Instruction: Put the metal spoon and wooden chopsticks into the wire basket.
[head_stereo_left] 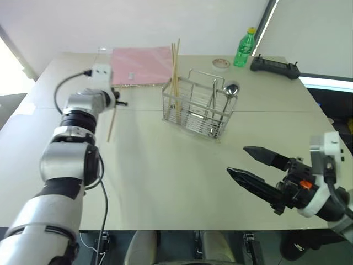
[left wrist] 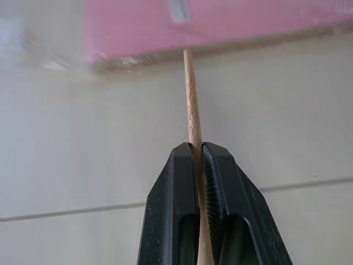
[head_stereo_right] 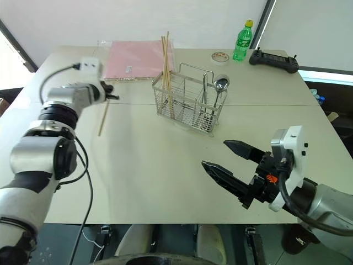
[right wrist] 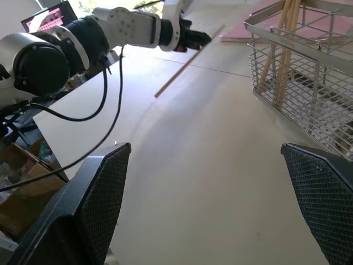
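I am gripping one wooden chopstick point(head_stereo_left: 112, 125) in my left jaws point(head_stereo_left: 118, 102), clenched tight on it, and it is hanging tilted above the worktop point(head_stereo_left: 165, 176), over the far left part, just in front of the pink folder point(head_stereo_left: 142, 65). In the left wrist view the stick point(left wrist: 193, 118) is running out between the two black fingers point(left wrist: 176, 187) toward the folder's near edge.

My right jaws point(head_stereo_right: 223, 157) are standing spread wide, grasping nothing, hovering over the worktop's near right corner.

The wire basket point(head_stereo_left: 197, 106) is sitting on the worktop past the middle, toward the far edge. Other wooden chopsticks point(head_stereo_left: 175, 66) are standing in its left compartment, leaning a little and sticking up well above the rim. The metal spoon point(head_stereo_left: 229, 93) is standing in the right end of the basket, bowl up.

A green bottle point(head_stereo_left: 245, 47), a small round dish point(head_stereo_left: 220, 63) and a black controller point(head_stereo_left: 274, 67) are lying along the far right edge, well apart from the basket
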Motion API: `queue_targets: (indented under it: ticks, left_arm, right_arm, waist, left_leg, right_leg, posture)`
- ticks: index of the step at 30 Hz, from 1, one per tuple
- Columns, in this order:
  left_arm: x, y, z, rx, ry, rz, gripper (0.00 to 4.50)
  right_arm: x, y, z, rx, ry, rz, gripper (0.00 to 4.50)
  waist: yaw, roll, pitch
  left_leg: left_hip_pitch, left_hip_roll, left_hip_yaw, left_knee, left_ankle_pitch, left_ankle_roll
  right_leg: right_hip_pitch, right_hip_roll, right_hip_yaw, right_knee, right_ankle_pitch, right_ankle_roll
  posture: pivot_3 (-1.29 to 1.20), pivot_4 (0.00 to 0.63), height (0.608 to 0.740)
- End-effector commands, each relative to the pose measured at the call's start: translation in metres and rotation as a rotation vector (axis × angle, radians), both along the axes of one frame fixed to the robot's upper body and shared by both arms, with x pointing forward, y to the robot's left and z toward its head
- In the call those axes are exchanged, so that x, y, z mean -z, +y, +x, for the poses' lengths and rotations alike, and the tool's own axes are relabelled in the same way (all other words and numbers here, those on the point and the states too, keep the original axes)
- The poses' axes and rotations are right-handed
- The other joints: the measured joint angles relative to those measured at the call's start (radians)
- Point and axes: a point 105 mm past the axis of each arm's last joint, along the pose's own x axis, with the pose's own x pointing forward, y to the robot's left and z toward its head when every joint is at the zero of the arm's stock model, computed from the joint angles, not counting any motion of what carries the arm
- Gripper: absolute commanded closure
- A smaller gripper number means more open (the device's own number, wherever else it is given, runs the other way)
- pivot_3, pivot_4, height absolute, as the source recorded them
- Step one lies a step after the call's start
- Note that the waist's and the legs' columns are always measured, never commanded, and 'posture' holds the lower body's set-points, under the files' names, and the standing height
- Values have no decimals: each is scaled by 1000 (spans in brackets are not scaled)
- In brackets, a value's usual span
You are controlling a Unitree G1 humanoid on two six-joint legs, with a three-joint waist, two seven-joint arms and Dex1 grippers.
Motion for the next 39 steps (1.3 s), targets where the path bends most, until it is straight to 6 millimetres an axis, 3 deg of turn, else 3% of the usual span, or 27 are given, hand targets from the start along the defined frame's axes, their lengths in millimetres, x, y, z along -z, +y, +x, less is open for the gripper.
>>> queue_targets:
  ticks: [1,3,6,10,14,20,29,32,39]
  left_arm:
    - [-111,-2,-3,10,-463,-111,4450]
    - [-155,-10,-17,70,-675,-244,4450]
    - [-195,-26,-38,154,-878,-371,4450]
    - [-216,-69,-54,319,-957,-466,4450]
    - [-212,-116,-59,450,-959,-499,4450]
    - [-175,-178,-62,629,-917,-432,4450]
    - [-155,-205,-65,678,-998,-299,4450]
    - [-151,-209,-65,686,-1009,-281,3400]
    - [-142,-211,-63,676,-988,-318,21]
  right_arm:
    - [-10,-4,3,-3,-40,-11,0]
    - [-14,-4,4,-10,-46,-3,0]
    - [-17,-4,3,-16,-46,4,0]
    - [-16,-5,5,-11,-37,-1,0]
    - [-19,-4,5,-5,-45,9,0]
    - [-22,-2,3,31,-63,30,0]
    - [-29,-1,-2,95,-79,80,0]
    - [-30,0,-3,101,-79,86,0]
    - [-35,-2,-1,116,-83,109,0]
  waist:
    - [4,0,0]
    - [6,-1,0]
    - [4,-1,0]
    - [2,0,-1]
    - [3,0,0]
    - [1,1,-1]
    - [2,1,-1]
    - [4,0,-1]
    - [3,0,-1]
  left_leg:
    - [0,0,0,0,0,0]
    - [-1,1,-1,0,0,0]
    - [-1,1,0,0,0,-1]
    - [0,-3,4,0,0,-1]
    - [0,-5,3,2,0,-1]
    - [1,-4,3,3,0,0]
    - [1,-1,1,3,0,0]
    - [0,-1,1,4,0,0]
    - [0,-1,1,5,0,0]
  right_leg:
    - [0,0,0,0,0,0]
    - [0,-1,0,0,0,0]
    - [1,-5,0,-1,-1,-2]
    - [2,-8,0,-1,0,0]
    - [3,-7,0,-1,0,0]
    - [4,-4,0,-1,-1,-2]
    - [3,0,0,-1,-2,-3]
    - [4,0,0,-1,-2,-3]
    - [4,0,0,-1,-2,-3]
  posture:
    - [0,150,721]
    - [0,150,721]
    - [0,150,721]
    - [0,150,721]
    - [0,150,721]
    - [0,150,721]
    - [0,150,721]
    - [0,150,721]
    - [0,150,721]
